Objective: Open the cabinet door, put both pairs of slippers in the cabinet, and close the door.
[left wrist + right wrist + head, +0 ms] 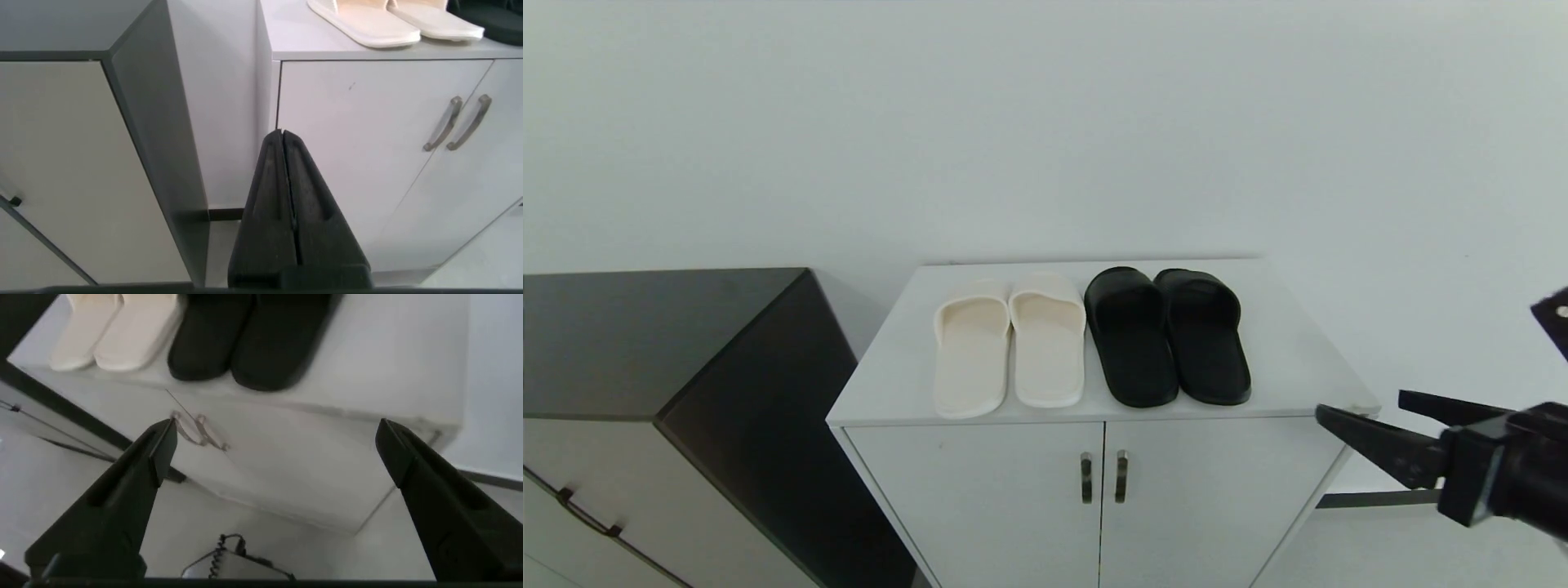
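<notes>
While the left gripper [283, 135] has fingers pressed together, empty, the right gripper [1360, 406] hangs spread wide beside the cabinet [980, 498].

Cream slippers [1009, 343], black slippers [1168, 335], white cabinet [1094, 498], dark cupboard [670, 343]

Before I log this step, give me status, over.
Left gripper shut, right gripper open, both empty. Cabinet doors shut, white slippers and black slippers on top. Dark cabinet close alongside.

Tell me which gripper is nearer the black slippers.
Right. The right gripper hangs open off the white cabinet's right front corner, on the black slippers' side. The left gripper sits shut, lower, facing the cabinet's left door, below the cream slippers.
</notes>
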Robot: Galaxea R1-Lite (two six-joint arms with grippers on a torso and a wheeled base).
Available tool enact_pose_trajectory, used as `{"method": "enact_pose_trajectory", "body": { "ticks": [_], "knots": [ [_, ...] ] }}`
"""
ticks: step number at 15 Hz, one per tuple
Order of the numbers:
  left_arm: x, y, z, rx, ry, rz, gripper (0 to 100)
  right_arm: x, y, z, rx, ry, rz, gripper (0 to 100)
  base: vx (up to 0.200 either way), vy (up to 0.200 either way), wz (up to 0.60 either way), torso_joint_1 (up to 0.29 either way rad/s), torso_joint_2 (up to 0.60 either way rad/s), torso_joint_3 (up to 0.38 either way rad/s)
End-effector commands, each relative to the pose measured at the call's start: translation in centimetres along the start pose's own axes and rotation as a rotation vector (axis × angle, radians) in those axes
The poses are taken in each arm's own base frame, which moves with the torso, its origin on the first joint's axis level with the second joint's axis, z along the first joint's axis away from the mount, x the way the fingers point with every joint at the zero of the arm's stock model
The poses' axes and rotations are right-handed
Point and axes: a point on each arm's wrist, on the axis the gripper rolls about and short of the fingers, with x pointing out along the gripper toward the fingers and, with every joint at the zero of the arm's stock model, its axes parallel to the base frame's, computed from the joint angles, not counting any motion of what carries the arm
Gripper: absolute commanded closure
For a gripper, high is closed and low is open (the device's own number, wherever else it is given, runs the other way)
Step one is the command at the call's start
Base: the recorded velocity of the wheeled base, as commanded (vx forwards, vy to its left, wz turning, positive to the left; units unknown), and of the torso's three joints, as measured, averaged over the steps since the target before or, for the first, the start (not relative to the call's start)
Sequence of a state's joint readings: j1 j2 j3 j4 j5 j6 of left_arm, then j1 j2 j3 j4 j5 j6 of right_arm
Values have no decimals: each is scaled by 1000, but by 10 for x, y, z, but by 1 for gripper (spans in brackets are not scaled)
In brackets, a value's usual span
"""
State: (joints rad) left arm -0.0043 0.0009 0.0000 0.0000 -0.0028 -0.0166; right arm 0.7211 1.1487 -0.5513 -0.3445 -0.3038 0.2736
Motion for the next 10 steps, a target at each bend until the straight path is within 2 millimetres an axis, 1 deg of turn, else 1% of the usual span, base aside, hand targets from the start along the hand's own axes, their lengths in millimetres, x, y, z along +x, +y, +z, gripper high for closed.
{"method": "enact_pose_trajectory", "body": {
  "ticks": [1, 3, 4, 5, 8, 10],
  "knots": [
    [0, 0, 0, 0, 1, 1, 100, 40, 36, 4, -39, 42, -15, 0, 0, 0, 0, 0, 0, 0],
    [0, 0, 0, 0, 1, 1, 100, 67, 52, 3, -60, 57, -49, 0, 0, 0, 0, 0, 0, 0],
    [0, 0, 0, 0, 1, 1, 100, 75, 56, 4, -62, 59, -49, 0, 0, 0, 0, 0, 0, 0],
    [0, 0, 0, 0, 1, 1, 100, 95, 66, 7, -59, 47, -60, 0, 0, 0, 0, 0, 0, 0],
    [0, 0, 0, 0, 1, 1, 100, 136, 80, 2, -68, 29, -180, 0, 0, 0, 0, 0, 0, 0],
    [0, 0, 0, 1, -1, 1, 100, 151, 85, 1, -63, 9, -196, 0, 0, 0, 0, 0, 0, 0]
  ]
}}
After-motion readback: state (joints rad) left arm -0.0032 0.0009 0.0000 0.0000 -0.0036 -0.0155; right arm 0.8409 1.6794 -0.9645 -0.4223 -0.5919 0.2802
